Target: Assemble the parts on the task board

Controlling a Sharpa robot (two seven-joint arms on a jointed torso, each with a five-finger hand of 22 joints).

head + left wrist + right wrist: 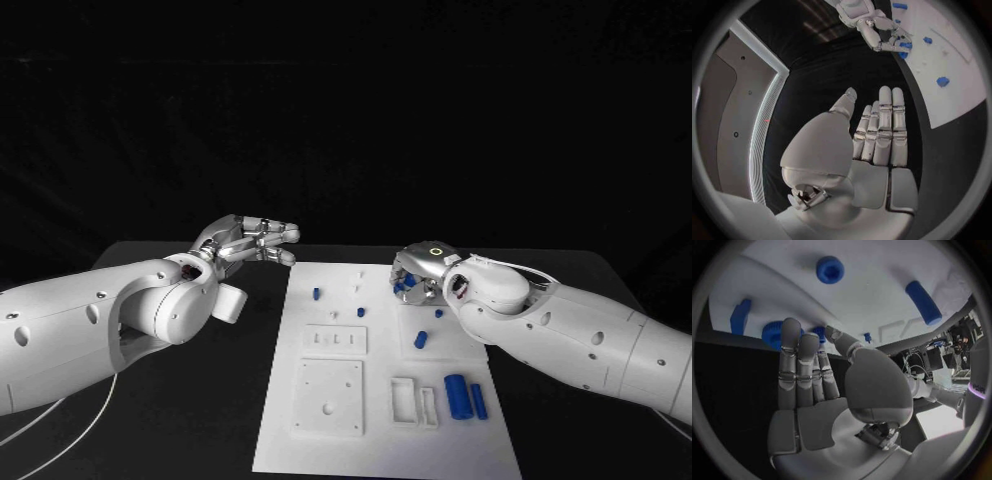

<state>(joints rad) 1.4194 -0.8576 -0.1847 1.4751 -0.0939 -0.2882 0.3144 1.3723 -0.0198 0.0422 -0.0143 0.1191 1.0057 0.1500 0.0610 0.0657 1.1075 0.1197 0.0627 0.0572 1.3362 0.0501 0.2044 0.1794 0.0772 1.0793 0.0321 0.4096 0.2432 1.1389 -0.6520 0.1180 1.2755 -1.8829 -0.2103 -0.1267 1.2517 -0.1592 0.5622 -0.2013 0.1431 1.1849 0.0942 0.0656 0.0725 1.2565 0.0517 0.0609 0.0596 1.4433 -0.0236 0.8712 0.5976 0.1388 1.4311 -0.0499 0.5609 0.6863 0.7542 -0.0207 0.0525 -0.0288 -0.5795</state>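
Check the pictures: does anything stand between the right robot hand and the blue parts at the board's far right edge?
Nothing visible does. The right robot hand is already at those parts on the board, fingers curled.

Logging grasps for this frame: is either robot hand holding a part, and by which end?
Nothing is held. The left robot hand is flat and empty off the task board; the right robot hand reaches over blue parts with curled fingers.

No legible txt, labels, nos. or signs on anything in view.
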